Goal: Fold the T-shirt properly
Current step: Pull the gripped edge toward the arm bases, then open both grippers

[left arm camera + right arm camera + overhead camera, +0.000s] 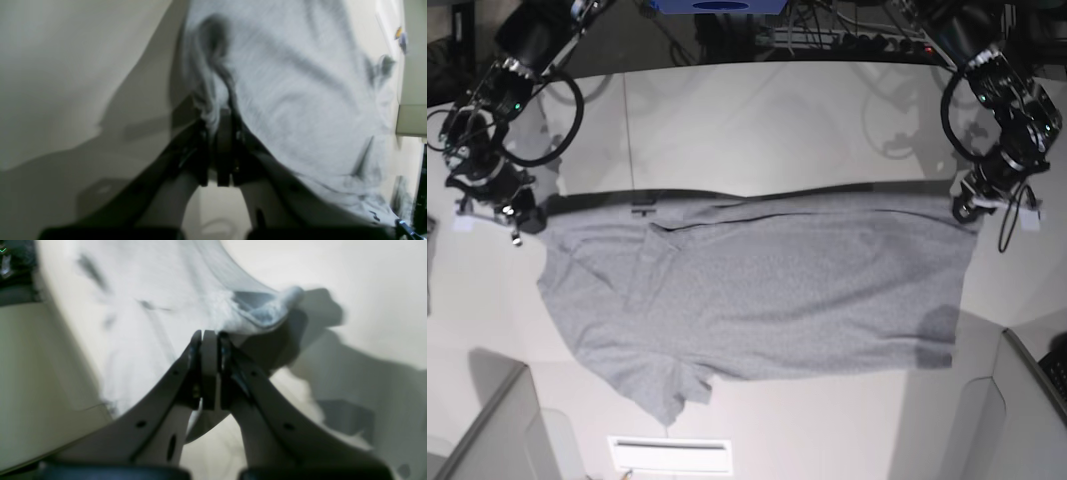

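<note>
I have the left gripper [967,208] and right gripper [519,218] each pinched tight on a far corner of the grey T-shirt [767,300], which hangs spread toward the table's [757,130] near edge, no fold made yet.

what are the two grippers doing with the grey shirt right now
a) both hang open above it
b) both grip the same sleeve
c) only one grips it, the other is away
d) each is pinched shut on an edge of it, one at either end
d: the left gripper is shut on bunched fabric of the shirt, the right gripper is shut on its edge, and the base view shows them at opposite ends.
</note>
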`<action>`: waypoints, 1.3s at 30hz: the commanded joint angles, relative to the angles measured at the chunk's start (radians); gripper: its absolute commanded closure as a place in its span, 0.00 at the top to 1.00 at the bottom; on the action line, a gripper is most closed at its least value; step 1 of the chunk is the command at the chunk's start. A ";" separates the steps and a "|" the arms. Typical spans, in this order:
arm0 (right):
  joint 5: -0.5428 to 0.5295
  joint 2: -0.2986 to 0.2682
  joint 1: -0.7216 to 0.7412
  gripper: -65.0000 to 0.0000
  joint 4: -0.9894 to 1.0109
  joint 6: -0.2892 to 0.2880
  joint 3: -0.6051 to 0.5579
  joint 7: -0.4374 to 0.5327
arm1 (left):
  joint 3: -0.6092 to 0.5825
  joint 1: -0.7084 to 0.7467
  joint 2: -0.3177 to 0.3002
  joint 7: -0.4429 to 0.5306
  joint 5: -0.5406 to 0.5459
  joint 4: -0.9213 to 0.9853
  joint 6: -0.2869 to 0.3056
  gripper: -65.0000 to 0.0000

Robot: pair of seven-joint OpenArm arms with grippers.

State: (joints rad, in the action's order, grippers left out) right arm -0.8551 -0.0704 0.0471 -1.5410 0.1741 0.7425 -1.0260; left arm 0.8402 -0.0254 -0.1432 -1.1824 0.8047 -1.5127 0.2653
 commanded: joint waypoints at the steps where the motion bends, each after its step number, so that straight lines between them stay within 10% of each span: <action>1: -0.011 -0.013 0.035 0.00 -0.017 -0.008 0.025 -0.015 | 0.000 -0.021 -0.023 -0.008 0.025 -0.038 0.007 0.00; 12: -0.011 -0.042 0.072 0.00 -0.103 -0.008 0.101 -0.172 | 0.032 0.002 -0.040 -0.106 0.028 -0.205 -0.085 0.00; 39: -0.013 -0.036 -0.313 0.00 -0.108 -0.014 0.090 -0.124 | 0.035 0.384 -0.042 -0.100 0.020 -0.245 -0.083 0.00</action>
State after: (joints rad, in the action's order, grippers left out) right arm -0.8558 -0.0925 -0.2726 -1.6291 0.1696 0.8291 -1.1637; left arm 0.8692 0.3553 -0.1684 -1.2980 0.8162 -1.7374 0.1825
